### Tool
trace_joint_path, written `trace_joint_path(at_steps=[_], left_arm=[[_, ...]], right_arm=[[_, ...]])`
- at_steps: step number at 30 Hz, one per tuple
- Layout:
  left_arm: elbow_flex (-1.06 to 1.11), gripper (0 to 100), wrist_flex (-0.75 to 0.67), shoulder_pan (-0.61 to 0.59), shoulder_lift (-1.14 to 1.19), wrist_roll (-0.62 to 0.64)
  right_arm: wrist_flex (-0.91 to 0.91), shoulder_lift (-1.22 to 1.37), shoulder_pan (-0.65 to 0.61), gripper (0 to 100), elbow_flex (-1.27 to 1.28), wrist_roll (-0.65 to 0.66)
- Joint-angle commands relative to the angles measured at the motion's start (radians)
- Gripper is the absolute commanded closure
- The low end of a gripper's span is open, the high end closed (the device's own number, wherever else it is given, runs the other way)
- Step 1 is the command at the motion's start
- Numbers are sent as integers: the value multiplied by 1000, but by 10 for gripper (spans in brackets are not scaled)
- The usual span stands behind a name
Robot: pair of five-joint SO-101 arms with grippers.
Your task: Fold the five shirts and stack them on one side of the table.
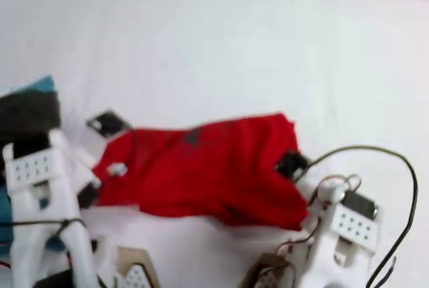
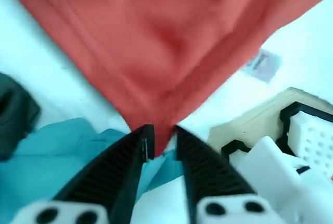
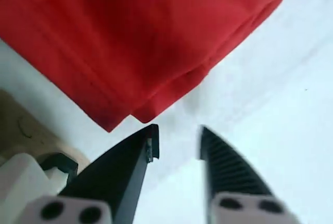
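Observation:
A red shirt (image 1: 201, 171) lies spread across the middle of the table, partly folded. At its left end my left gripper (image 1: 90, 193) is open around a corner of the red shirt (image 2: 166, 52), the cloth lying between the black fingertips (image 2: 158, 141). By the shirt's right edge sits my right gripper (image 1: 291, 164). It stands open (image 3: 177, 146), just short of a folded corner of the red shirt (image 3: 130, 52), with nothing between its fingers. A teal shirt (image 2: 57, 156) and a dark grey shirt (image 2: 13, 112) lie under and beside the left gripper.
The dark grey shirt (image 1: 27, 110) and the teal shirt (image 1: 43, 86) are piled at the table's left edge. The arm bases (image 1: 134, 274) stand along the front edge, and a black cable (image 1: 402, 167) loops at the right. White table (image 1: 221, 47) stretches behind the red shirt.

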Motion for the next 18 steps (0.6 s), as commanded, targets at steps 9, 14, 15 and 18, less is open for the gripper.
trace_joint_path(at_steps=[9, 14, 15, 18], left_arm=[[-450, 788, 98, 6, 12, 51], [-420, 787, -26, 187, 201, 218], [-421, 787, -49, 227, 259, 261], [-460, 787, -110, 319, 439, 361]], right_arm=[[-18, -7, -81, 684, -305, -284], [-107, 54, -401, 755, -308, -489], [-134, 90, -458, 769, -310, -532], [-236, 237, -561, 768, -311, -615]])
